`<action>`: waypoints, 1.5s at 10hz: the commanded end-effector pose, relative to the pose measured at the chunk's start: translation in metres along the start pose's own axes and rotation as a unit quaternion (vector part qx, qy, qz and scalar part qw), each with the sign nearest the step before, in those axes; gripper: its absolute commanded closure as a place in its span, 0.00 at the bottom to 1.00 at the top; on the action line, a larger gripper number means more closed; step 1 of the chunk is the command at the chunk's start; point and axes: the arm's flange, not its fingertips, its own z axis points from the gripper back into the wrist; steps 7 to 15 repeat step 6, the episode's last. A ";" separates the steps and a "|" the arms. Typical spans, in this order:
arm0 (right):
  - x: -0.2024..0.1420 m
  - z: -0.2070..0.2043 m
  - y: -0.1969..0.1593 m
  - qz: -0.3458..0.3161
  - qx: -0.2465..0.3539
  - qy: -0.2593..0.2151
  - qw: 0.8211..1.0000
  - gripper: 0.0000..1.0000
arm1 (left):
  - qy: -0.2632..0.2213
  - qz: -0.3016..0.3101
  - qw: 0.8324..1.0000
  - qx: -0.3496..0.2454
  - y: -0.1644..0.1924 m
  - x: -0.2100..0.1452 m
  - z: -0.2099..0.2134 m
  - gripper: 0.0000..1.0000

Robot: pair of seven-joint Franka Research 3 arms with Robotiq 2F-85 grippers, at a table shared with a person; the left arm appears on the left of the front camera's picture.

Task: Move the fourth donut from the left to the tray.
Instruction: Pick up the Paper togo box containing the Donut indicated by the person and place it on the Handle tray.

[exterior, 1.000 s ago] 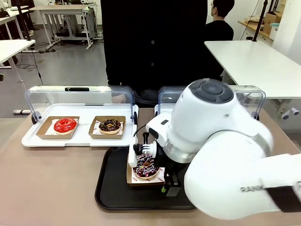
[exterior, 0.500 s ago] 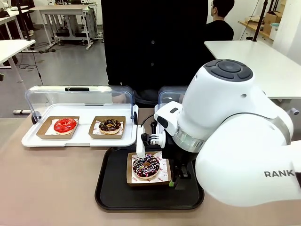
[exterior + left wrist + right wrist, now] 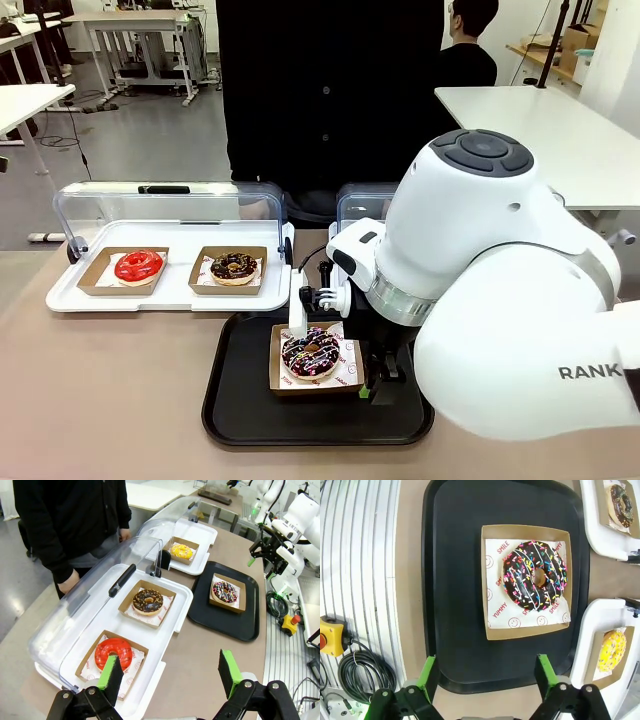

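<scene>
The fourth donut [image 3: 310, 355], chocolate-iced with pink, purple and white streaks, sits in its brown cardboard holder [image 3: 280, 385] flat on the black tray [image 3: 225, 400]. My right gripper [image 3: 372, 385] hangs just right of the holder. From the right wrist view the donut [image 3: 535, 575] and tray [image 3: 455, 580] lie below my right gripper [image 3: 486, 680], which is open with nothing between its fingers. My left gripper [image 3: 170, 672] is open and bare, off to the left over the table, with the donut [image 3: 225, 591] on the tray [image 3: 220, 625] far ahead.
A white lidded tray [image 3: 70, 298] at the left holds a red-iced donut [image 3: 138, 265] and a sprinkled chocolate donut [image 3: 234, 266]. A second white tray holds a yellow donut [image 3: 611, 651]. A person in black [image 3: 330, 90] stands at the far side. A stop button [image 3: 329, 635] and cables lie off the table.
The holder with the donut stayed flat on the black tray, in the same place. My right arm swung up and right, and its gripper stands off the holder.
</scene>
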 end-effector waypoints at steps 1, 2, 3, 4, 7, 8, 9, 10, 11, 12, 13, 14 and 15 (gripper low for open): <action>0.002 -0.002 0.000 -0.006 -0.009 0.000 1.000 0.00 | 0.001 0.000 1.000 -0.005 -0.001 0.001 0.000 0.00; 0.002 -0.002 0.000 -0.006 -0.009 0.000 1.000 0.00 | 0.001 0.000 1.000 -0.005 -0.001 0.001 0.000 0.00; 0.002 -0.002 0.000 -0.006 -0.009 0.000 1.000 0.00 | 0.001 0.000 1.000 -0.005 -0.001 0.001 0.000 0.00; 0.002 -0.002 0.000 -0.006 -0.009 0.000 1.000 0.00 | 0.001 0.000 1.000 -0.005 -0.001 0.001 0.000 0.00; 0.002 -0.002 0.000 -0.006 -0.009 0.000 1.000 0.00 | 0.001 0.000 1.000 -0.005 -0.001 0.001 0.000 0.00; 0.002 -0.002 0.000 -0.006 -0.009 0.000 1.000 0.00 | 0.001 0.000 1.000 -0.005 -0.001 0.001 0.000 0.00; 0.002 -0.002 0.000 -0.006 -0.009 0.000 1.000 0.00 | 0.001 0.000 1.000 -0.005 -0.001 0.001 0.000 0.00; 0.002 -0.002 0.000 -0.006 -0.009 0.000 1.000 0.00 | 0.001 0.000 1.000 -0.005 -0.001 0.001 0.000 0.00; 0.002 -0.002 0.000 -0.006 -0.009 0.000 1.000 0.00 | 0.001 0.000 1.000 -0.005 -0.001 0.001 0.000 0.00; 0.002 -0.002 0.000 -0.006 -0.009 0.000 1.000 0.00 | 0.001 0.000 1.000 -0.005 -0.001 0.001 0.000 0.00; 0.002 -0.002 0.000 -0.006 -0.009 0.000 1.000 0.00 | 0.001 0.000 1.000 -0.005 -0.001 0.001 0.000 0.00; 0.002 -0.002 0.000 -0.006 -0.009 0.000 1.000 0.00 | 0.001 0.000 1.000 -0.005 -0.001 0.001 0.000 0.00; 0.002 -0.002 0.000 -0.006 -0.009 0.000 1.000 0.00 | 0.001 0.000 1.000 -0.005 -0.001 0.001 0.000 0.00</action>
